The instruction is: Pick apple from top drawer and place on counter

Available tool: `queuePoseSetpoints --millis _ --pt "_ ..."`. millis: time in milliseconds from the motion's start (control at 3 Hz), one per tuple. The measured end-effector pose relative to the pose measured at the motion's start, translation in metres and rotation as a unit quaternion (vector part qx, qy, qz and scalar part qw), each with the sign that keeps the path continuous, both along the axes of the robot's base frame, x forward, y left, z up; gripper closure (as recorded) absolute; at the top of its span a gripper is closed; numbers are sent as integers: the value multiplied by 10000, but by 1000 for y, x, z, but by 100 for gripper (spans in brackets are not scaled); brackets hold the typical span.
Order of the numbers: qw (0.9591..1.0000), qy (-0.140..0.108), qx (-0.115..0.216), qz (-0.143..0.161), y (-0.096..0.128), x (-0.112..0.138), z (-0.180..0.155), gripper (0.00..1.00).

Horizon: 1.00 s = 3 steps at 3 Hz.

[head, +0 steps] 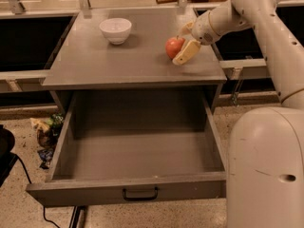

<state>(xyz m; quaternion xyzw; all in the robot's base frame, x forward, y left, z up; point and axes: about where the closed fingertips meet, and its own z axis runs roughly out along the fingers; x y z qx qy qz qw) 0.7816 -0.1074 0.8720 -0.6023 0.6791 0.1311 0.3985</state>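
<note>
In the camera view, the apple sat on the counter, in the upper right part of the frame, close to the counter's right edge. It looked like it was resting on the grey top and not hanging in the air.

The gripper was right at the apple, on its right side and touching it. I could not tell if the gripper was squeezing the apple or had let it go.

The top drawer was pulled wide open in the lower half of the frame. Nothing showed inside it.

So I think most of the job was done. The apple was out of the drawer and up on the counter. What was left was small: lift the arm away without bumping the apple, so it would not roll off the near edge.

A white bowl stood on the counter toward the upper left, well apart from the apple.

I could not read any words, brands or labels anywhere.
</note>
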Motion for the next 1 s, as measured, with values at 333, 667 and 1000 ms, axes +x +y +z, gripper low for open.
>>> queuePoseSetpoints --millis 333,667,1000 --pt "10000 -40 9 -6 -1 0 3 0" --pt "9996 -242 147 -96 -13 -6 17 0" --pt "9978 -484 358 -277 -32 -21 31 0"
